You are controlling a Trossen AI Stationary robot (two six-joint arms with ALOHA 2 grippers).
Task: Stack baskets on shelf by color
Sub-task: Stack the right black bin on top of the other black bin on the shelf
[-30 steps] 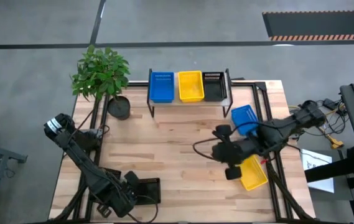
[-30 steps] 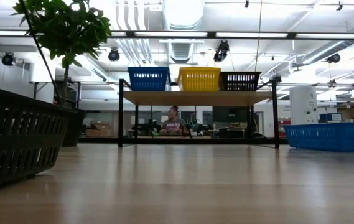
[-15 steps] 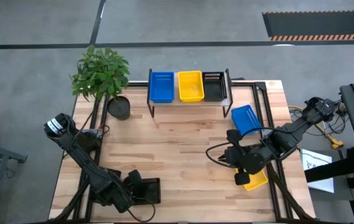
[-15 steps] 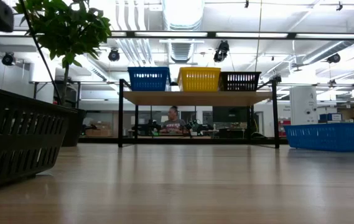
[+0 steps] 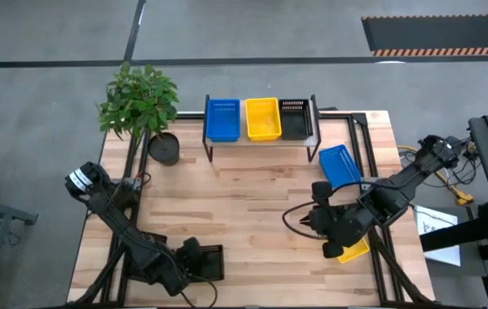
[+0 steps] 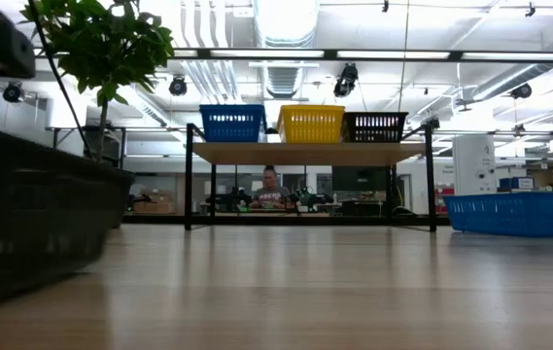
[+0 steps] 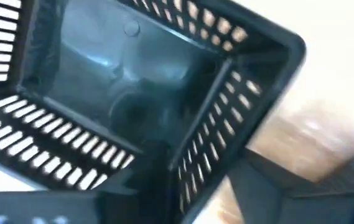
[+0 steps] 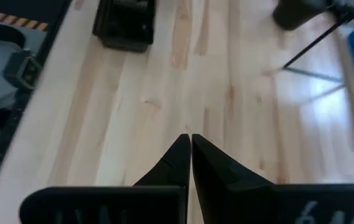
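While right gripper (image 8: 190,144) pinched empty, left gripper (image 5: 194,260) over black basket (image 7: 133,93)

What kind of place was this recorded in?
Probably a large workshop or lab hall: exposed ceiling ducts and hanging lights, workbenches behind the shelf, and a person seated there.

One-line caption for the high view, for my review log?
Three baskets on the shelf; left gripper at a black basket, right gripper shut above bare table.
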